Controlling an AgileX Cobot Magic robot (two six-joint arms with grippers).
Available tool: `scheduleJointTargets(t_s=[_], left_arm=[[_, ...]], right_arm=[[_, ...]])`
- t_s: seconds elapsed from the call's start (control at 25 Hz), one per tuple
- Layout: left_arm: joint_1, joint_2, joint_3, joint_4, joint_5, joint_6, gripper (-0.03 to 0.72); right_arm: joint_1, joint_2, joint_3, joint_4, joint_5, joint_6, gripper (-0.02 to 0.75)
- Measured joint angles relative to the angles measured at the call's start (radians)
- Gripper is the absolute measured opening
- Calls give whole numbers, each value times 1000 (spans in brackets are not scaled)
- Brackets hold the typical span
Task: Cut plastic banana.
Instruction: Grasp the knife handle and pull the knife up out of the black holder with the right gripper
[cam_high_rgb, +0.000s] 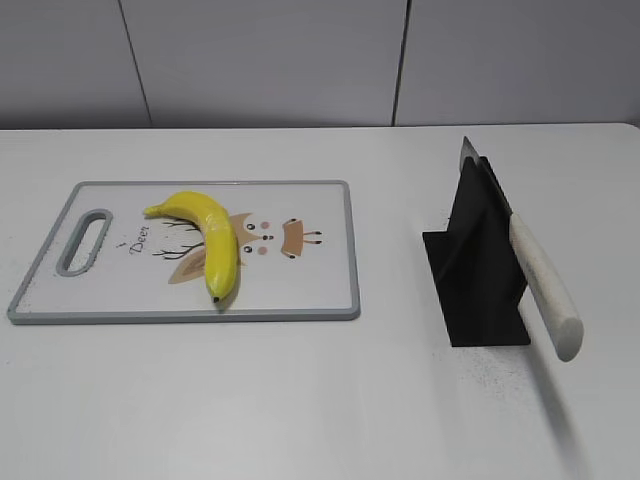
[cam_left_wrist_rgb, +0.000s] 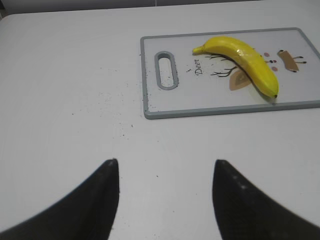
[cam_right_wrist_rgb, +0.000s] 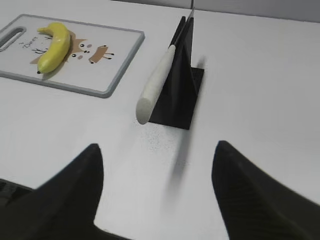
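Note:
The plastic banana (cam_high_rgb: 205, 235) is glossy yellow with a dark tip and lies on a grey-rimmed cutting board (cam_high_rgb: 330, 305) at the left of the table. It also shows in the left wrist view (cam_left_wrist_rgb: 245, 62) and the right wrist view (cam_right_wrist_rgb: 52, 45). A knife (cam_high_rgb: 540, 280) with a white handle rests slanted in a black stand (cam_high_rgb: 480, 290), handle toward the front; it shows in the right wrist view (cam_right_wrist_rgb: 155, 90) too. My left gripper (cam_left_wrist_rgb: 165, 167) is open and empty, well short of the board. My right gripper (cam_right_wrist_rgb: 157, 150) is open and empty, in front of the knife handle. Neither gripper shows in the exterior view.
The cutting board (cam_left_wrist_rgb: 220, 110) has a handle slot (cam_left_wrist_rgb: 166, 70) at its left end and a deer print. The white table (cam_high_rgb: 300, 400) carries small dark specks. A grey panelled wall (cam_high_rgb: 300, 60) stands behind.

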Motion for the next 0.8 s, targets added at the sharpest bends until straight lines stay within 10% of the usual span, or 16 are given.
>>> scheduleJointTargets(t_s=[0.44, 0.8], left_arm=[[0, 0, 0, 0, 0, 0, 569], [0, 0, 0, 0, 0, 0, 561]], right_arm=[[44, 508, -236, 44, 63, 26, 468], [334, 856, -343, -142, 44, 214, 468]])
